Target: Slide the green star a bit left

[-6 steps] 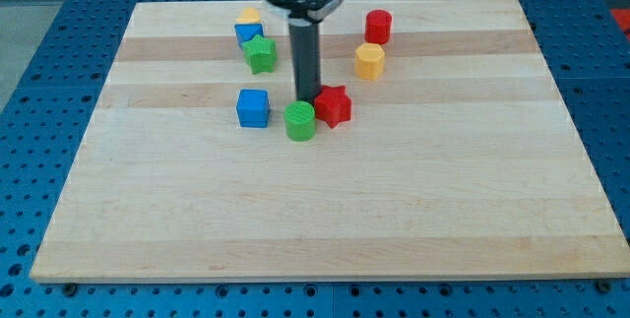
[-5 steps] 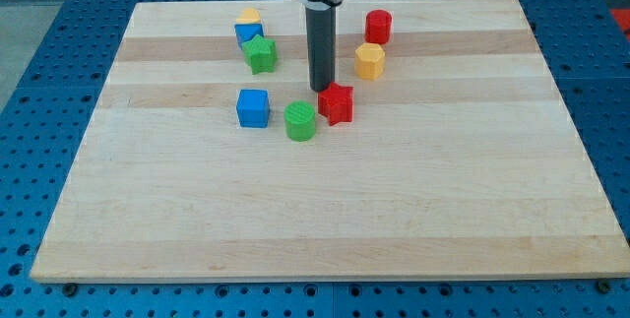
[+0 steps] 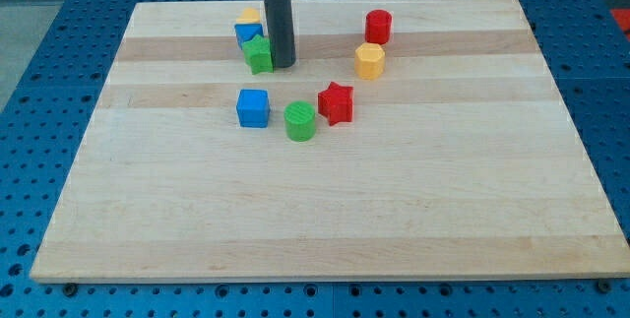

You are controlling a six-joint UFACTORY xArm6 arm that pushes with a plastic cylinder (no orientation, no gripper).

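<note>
Swung my tip [image 3: 283,65] up-left from beside the red star [image 3: 336,103] to touch the green star's [image 3: 260,55] right edge near the board's top, no pincer here, so push left gently, briefly.

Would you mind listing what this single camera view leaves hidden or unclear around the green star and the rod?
- Green star: its right edge sits behind my tip, so actual contact cannot be confirmed.
- Yellow block at the view's top: mostly covered by the blue block in front; its shape is unclear.
- The rod's upper part and the arm: cut off by the view's top edge.
</note>
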